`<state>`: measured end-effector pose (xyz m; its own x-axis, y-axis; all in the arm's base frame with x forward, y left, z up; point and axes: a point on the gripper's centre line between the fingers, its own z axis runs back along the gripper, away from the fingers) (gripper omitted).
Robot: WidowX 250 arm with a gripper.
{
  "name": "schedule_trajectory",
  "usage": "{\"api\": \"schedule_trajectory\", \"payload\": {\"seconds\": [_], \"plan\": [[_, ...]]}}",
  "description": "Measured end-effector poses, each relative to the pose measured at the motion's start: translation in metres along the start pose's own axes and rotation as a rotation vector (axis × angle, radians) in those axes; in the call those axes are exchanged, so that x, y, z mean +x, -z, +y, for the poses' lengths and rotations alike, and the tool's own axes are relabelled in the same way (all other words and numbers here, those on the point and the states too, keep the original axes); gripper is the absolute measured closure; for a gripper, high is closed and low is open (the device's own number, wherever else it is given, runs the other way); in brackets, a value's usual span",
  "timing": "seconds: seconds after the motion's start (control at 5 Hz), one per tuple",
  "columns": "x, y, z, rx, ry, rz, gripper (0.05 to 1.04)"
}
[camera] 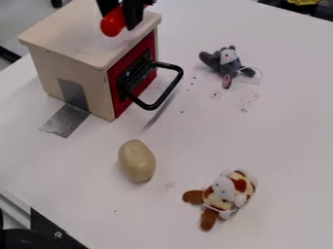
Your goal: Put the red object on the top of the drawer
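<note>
Above the drawer box (pixel 75 36), near the rear right edge of its pale top, the black gripper (pixel 121 17) has its fingers closed on the red object (pixel 112 23); the rounded end of the red object hangs down and forward from the grip; whether it touches the top cannot be determined from this angle. The placing step appears to be in hand; lowering and release would remain.

Hazards, by probable cause:
- Roll-off: the red object has a rounded end and sits close to the edge; if released there, it may roll over the red front and drop towards the handle (pixel 170 87) or the table (pixel 286 121).
- Tipping or bounce: the red object slants in the grip; release from too high may let it land on its end and topple.
- Pressing: too deep a descent may force the red object or the fingers against the top; the box may then shift, although the tape (pixel 65 116) at its side probably resists this.

Count of items: gripper, one; red object, one; drawer box, one; handle, one; visible tape strip, one; potato-shaped object (pixel 137 161), one; plush toys, two, namely one grey (pixel 228 58) and one brown-and-white (pixel 224 192).
</note>
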<state>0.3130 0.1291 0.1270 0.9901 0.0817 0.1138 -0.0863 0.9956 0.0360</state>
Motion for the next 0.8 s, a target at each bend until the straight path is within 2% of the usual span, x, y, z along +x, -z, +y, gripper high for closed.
{"api": "schedule_trajectory", "payload": {"seconds": [0.4, 0.6, 0.8], "plan": [[-0.010, 0.019, 0.025, 0.015, 0.007, 0.061, 0.582], [-0.013, 0.021, 0.028, 0.009, -0.001, 0.066, 0.527], [-0.015, 0.021, 0.024, -0.024, 0.008, 0.069, 0.224]]}}
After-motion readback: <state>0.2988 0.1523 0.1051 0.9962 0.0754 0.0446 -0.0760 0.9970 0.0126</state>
